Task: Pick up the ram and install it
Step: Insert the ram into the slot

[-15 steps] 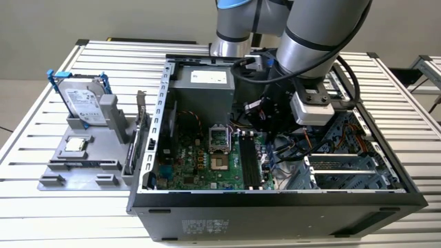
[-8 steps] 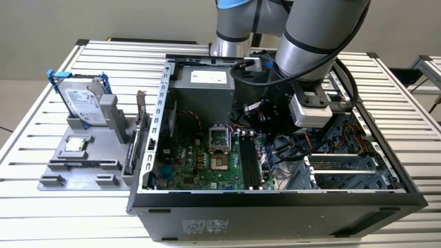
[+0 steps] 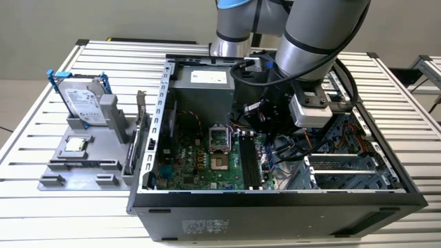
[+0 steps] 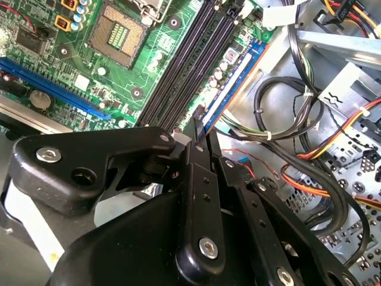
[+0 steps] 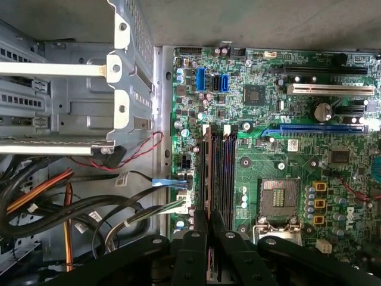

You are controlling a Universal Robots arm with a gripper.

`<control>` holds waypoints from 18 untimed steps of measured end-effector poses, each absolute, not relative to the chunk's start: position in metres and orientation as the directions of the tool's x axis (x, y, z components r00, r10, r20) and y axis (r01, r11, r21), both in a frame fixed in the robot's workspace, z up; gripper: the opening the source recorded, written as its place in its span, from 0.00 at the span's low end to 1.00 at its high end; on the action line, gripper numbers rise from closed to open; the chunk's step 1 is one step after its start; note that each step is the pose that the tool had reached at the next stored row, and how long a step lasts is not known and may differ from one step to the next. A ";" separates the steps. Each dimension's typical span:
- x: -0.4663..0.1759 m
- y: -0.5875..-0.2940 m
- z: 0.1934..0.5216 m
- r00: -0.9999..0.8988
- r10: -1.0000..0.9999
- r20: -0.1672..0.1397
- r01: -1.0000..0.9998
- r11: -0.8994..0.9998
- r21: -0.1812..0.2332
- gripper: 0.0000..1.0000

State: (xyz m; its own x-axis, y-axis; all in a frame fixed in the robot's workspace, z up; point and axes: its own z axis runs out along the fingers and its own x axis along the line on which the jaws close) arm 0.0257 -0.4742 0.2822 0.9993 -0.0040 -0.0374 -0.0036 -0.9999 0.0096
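A: Describe the ram's [image 4: 229,83] appearance and position.

B: It is a slim, flat, bluish board with a white strip along its face. It stands on edge at the black plastic slots [image 4: 190,59], on the side nearest the green motherboard's [image 5: 286,155] edge.

A: What is the finger state?

B: The matte black metal gripper [image 4: 199,128] is clenched, with the ram pinched between its fingertips, inside the grey steel case [image 3: 276,201].

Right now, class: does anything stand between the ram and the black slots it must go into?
Nothing visible does. The gripper holds the ram alongside the empty black slots; the cables lie off to the side.
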 end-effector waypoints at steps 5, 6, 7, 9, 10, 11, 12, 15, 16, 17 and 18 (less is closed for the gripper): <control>0.026 -0.474 0.282 0.999 -0.004 -0.037 -0.004 -1.000 0.010 0.00; 0.026 -0.474 0.282 0.999 -0.004 -0.037 -0.004 -1.000 0.010 0.00; 0.026 -0.474 0.281 0.999 -0.004 -0.037 -0.004 -1.000 0.010 0.00; 0.026 -0.474 0.281 0.999 -0.004 -0.037 -0.004 -1.000 0.010 0.00; 0.026 -0.474 0.281 0.999 -0.004 -0.037 -0.004 -1.000 0.010 0.00; 0.026 -0.474 0.281 0.999 -0.004 -0.037 -0.004 -1.000 0.010 0.00; 0.026 -0.474 0.281 0.999 -0.004 -0.037 -0.004 -1.000 0.010 0.00; 0.026 -0.474 0.280 0.999 -0.003 -0.037 -0.002 -1.000 0.010 0.00; 0.026 -0.474 0.280 0.999 -0.002 -0.037 -0.001 -1.000 0.010 0.00; 0.026 -0.474 0.280 0.999 0.000 -0.037 0.000 -1.000 0.010 0.00; 0.026 -0.473 0.279 0.999 0.001 -0.037 0.001 -1.000 0.010 0.00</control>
State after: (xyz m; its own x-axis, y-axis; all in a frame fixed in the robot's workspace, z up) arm 0.0256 -0.4735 0.2794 0.9993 0.0009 -0.0374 0.0013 -1.0000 0.0097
